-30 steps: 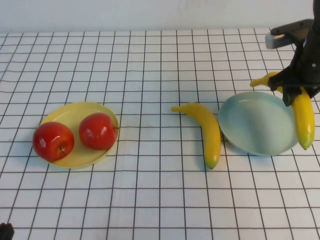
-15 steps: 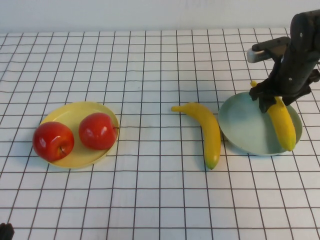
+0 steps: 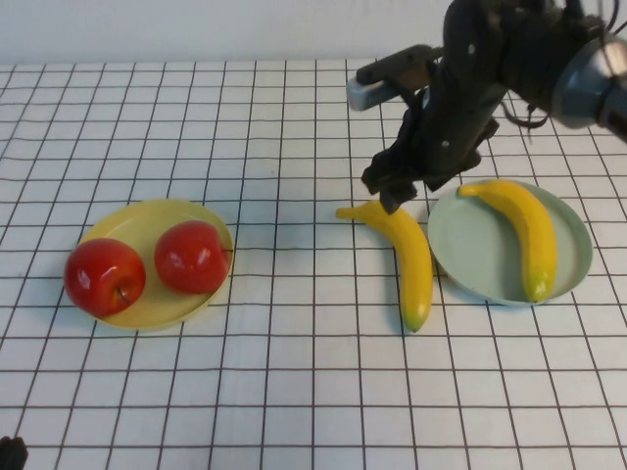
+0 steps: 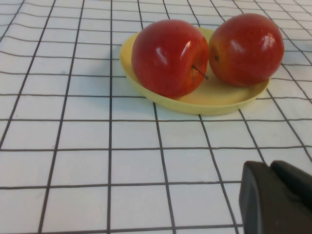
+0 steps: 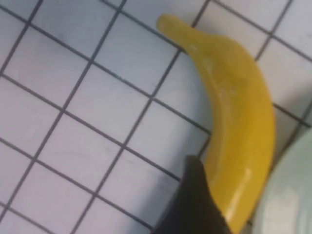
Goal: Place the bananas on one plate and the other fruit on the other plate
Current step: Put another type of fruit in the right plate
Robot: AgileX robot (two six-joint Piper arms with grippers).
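Below the spread right gripper lies the last loose banana — its twin and both apples plated; left gripper pressed together, parked.

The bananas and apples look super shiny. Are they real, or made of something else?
Probably plastic, though looks alone can't prove it. The bananas, one on the table and one on the blue-green plate, are evenly yellow and glossy, with no bruises. The apples carry sharp white glints like polished toys. The right gripper hovers open by the table banana; the left gripper is shut.
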